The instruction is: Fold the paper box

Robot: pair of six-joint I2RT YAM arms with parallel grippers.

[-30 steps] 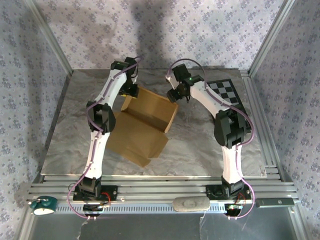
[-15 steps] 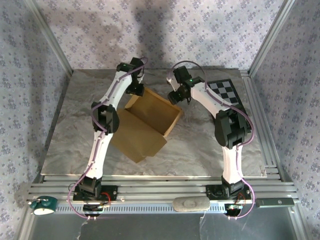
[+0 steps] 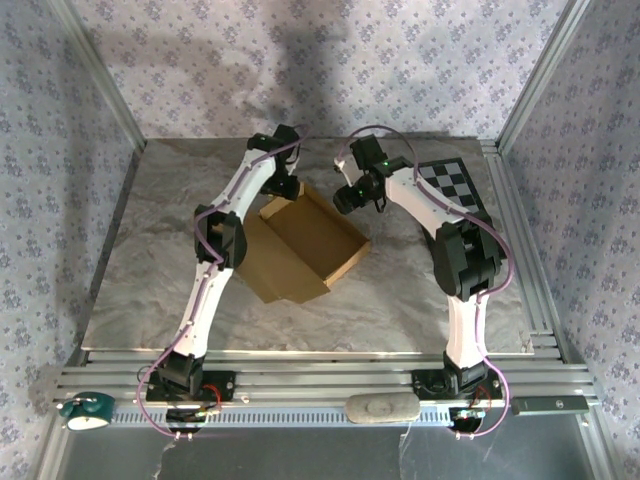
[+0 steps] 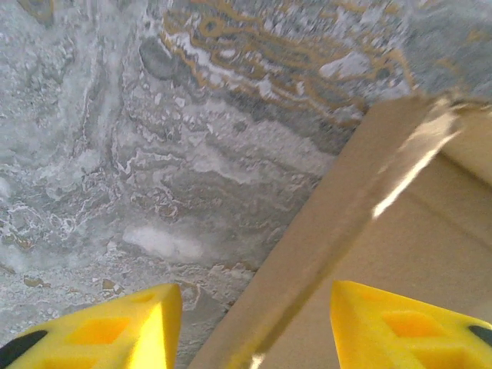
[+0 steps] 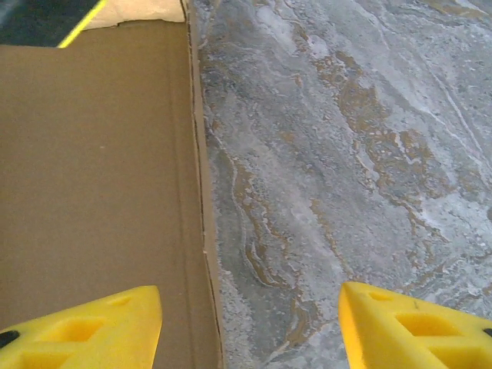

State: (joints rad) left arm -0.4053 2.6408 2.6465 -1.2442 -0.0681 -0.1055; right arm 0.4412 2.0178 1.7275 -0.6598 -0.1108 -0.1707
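At left, yellow-fingered left gripper (image 4: pixel 254 300) spread wide astride far-left wall of shallow tan-brown cardboard paper box (image 3: pixel 310 240), clamping nothing. Box mid-table on marbled grey tabletop (image 3: pixel 150 250). At right, right gripper (image 5: pixel 250 304) spread wider still over box's far-right edge, empty.

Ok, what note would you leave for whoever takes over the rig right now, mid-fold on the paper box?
Grippers: the left end effector is open, its fingers either side of a raised wall at the far left corner of the paper box. The right end effector is open, one finger over the cardboard and the other over the table, straddling the box's edge.
Things: the box sits mid-table between the arms, turned at an angle.
Done: the far part looks formed into a shallow tray.
Left: the near panel lies flat and is not yet folded over.
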